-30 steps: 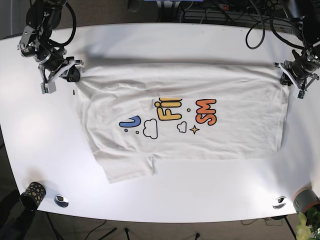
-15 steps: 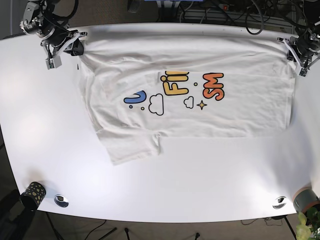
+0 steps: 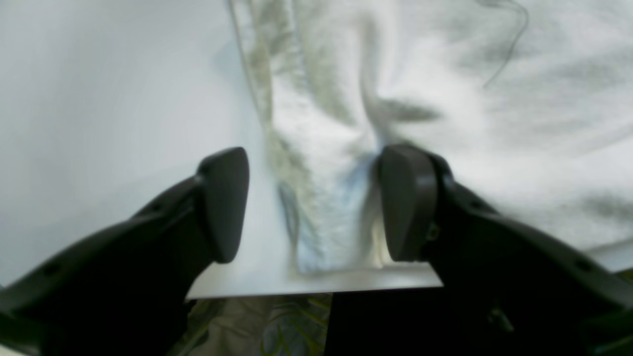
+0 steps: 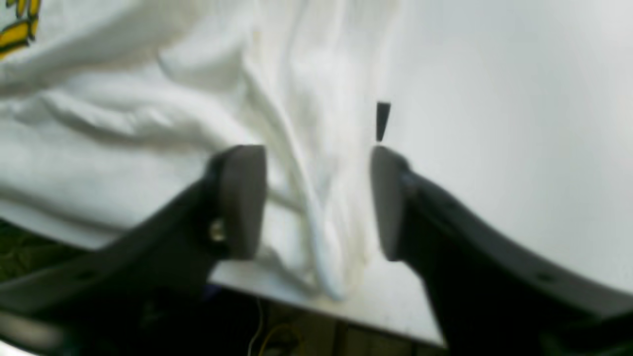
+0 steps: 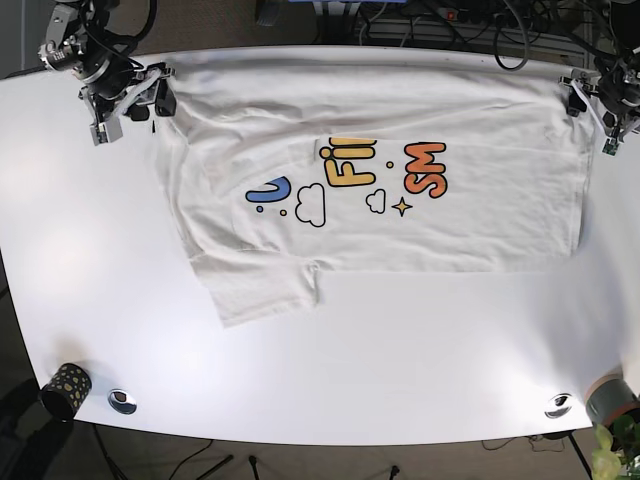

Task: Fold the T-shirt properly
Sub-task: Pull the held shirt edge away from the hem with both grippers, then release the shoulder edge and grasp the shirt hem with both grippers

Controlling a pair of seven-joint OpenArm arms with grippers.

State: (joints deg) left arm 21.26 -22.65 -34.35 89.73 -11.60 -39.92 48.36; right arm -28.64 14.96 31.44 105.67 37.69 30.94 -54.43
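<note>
A white T-shirt [image 5: 380, 200] with a colourful print lies spread flat along the far side of the white table [image 5: 400, 380]. One sleeve sticks out toward the front at the left. My right gripper [image 5: 130, 105] is at the shirt's far left corner. In the right wrist view it [image 4: 316, 198] is open, its fingers straddling a bunched fold of cloth [image 4: 316, 148] at the table edge. My left gripper [image 5: 590, 115] is at the far right corner. In the left wrist view it [image 3: 316, 205] is open, with wrinkled cloth [image 3: 336, 163] between its fingers.
A black dotted cup [image 5: 65, 388] stands at the front left, with a metal disc [image 5: 122, 401] beside it. Another disc [image 5: 559, 405] and a grey cup [image 5: 612, 400] are at the front right. Cables [image 5: 450, 20] hang behind the far edge.
The shirt was dragged toward the far edge of the table, both grippers moving with its corners. Over the last half second it has barely shifted.
</note>
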